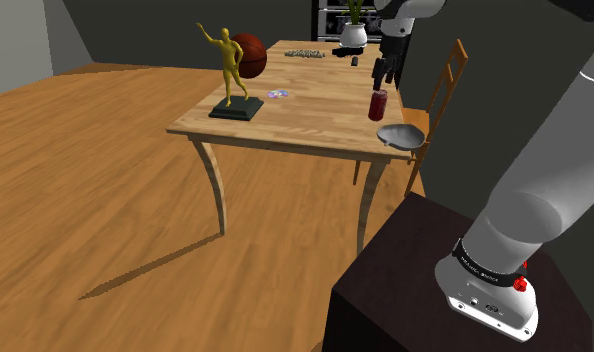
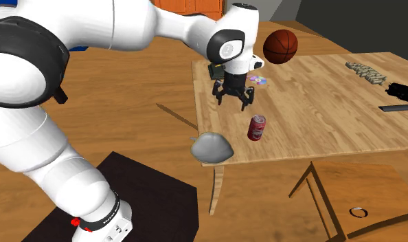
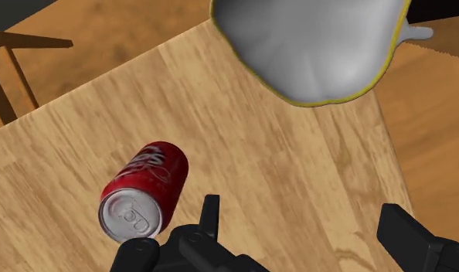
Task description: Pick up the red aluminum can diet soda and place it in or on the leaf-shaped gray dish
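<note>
The red soda can (image 1: 378, 104) stands upright on the wooden table (image 1: 305, 110) near its corner by the stand; it also shows as the can (image 2: 256, 127) and the can (image 3: 143, 188). The grey leaf-shaped dish (image 1: 399, 136) with a yellow rim sits at that table corner, slightly over the edge, also seen as the dish (image 2: 211, 147) and the dish (image 3: 313, 46). My gripper (image 1: 385, 71) hovers above the table just beyond the can, open and empty; it appears as the gripper (image 2: 231, 102) and the gripper (image 3: 301, 224). The can lies off to one side of the fingers (image 3: 211, 218).
A gold figurine on a dark base (image 1: 233, 80) and a basketball (image 1: 250, 53) stand on the far side of the table. A potted plant (image 1: 353, 30), a chain (image 1: 307, 53) and dark items (image 2: 402, 93) sit at the far end. A wooden chair (image 1: 440, 95) stands beside the table.
</note>
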Action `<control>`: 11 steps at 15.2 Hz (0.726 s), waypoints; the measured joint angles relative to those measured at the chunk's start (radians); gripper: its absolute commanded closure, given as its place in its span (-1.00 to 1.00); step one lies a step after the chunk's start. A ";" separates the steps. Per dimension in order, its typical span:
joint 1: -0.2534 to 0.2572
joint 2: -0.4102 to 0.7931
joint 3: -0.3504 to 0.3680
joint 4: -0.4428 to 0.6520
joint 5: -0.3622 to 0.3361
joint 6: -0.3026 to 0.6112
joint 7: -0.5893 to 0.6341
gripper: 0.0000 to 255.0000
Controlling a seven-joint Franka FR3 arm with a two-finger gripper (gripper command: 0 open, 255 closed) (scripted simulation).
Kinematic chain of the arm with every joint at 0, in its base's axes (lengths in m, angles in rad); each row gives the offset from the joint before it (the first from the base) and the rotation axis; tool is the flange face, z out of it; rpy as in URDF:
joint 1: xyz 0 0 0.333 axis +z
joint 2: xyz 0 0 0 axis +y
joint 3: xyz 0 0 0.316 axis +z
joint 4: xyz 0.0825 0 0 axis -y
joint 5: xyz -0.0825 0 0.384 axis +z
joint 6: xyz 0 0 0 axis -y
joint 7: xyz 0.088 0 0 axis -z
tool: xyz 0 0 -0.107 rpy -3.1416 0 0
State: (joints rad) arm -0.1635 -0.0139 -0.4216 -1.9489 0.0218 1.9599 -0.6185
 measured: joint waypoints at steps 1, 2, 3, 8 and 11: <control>-0.008 0.035 -0.008 0.023 0.014 0.006 -0.018 -1.00; -0.015 0.066 -0.015 0.041 0.026 0.013 -0.035 -1.00; -0.029 0.110 -0.025 0.086 0.045 0.004 -0.062 -1.00; -0.103 0.302 -0.046 0.262 0.127 -0.014 -0.159 -1.00; -0.133 0.369 -0.046 0.310 0.154 -0.007 -0.190 -1.00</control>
State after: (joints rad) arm -0.2964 0.3551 -0.4677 -1.6387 0.1761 1.9534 -0.8082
